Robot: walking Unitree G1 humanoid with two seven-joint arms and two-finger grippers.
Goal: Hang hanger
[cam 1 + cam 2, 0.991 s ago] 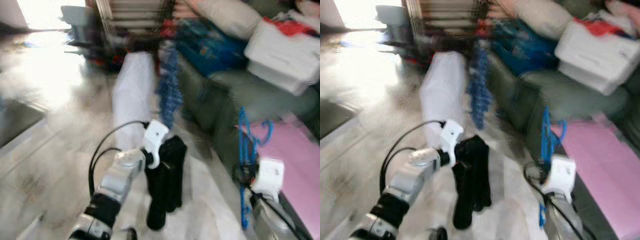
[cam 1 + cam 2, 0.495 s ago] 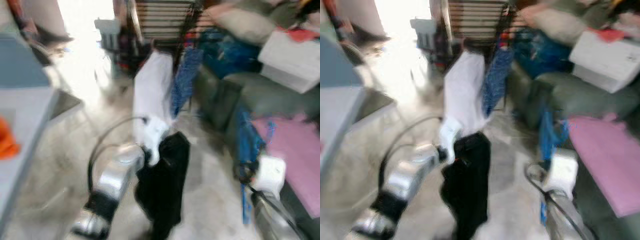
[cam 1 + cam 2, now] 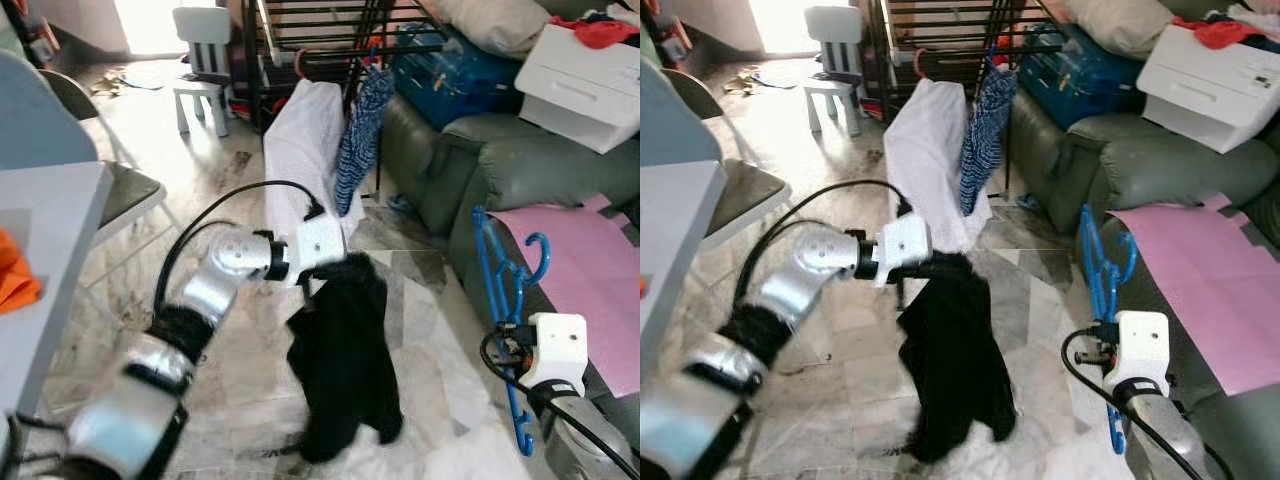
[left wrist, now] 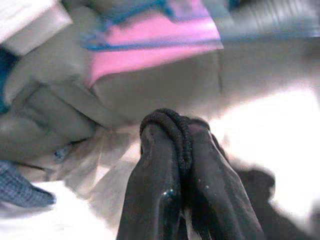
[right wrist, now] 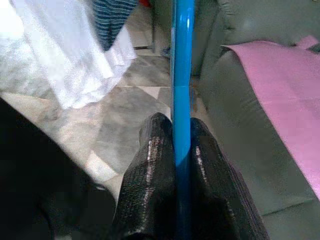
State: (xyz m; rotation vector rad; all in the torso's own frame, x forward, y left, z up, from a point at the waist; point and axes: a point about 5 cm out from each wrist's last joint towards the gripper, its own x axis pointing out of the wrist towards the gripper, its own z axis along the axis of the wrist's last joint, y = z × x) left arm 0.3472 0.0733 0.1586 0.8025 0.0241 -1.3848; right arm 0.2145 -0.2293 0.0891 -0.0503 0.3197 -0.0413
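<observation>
Two loads: left gripper (image 4: pixel 181 150) fingers pinch the black garment (image 3: pixel 345 360); right gripper (image 5: pixel 181 150) fingers clamp the blue hanger (image 3: pixel 497 300). The thinly pinched cloth could slip to the floor.

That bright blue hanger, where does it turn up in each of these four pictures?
Left eye: hanger at lower right, held upright by the right pincer.
Right eye: lower right, above the white wrist box.
Left wrist: blurred blue line along the pink sheet, probably it.
Right wrist: upright, clamped between the fingers.
Shared landmark: pink sheet on the sofa.
</observation>
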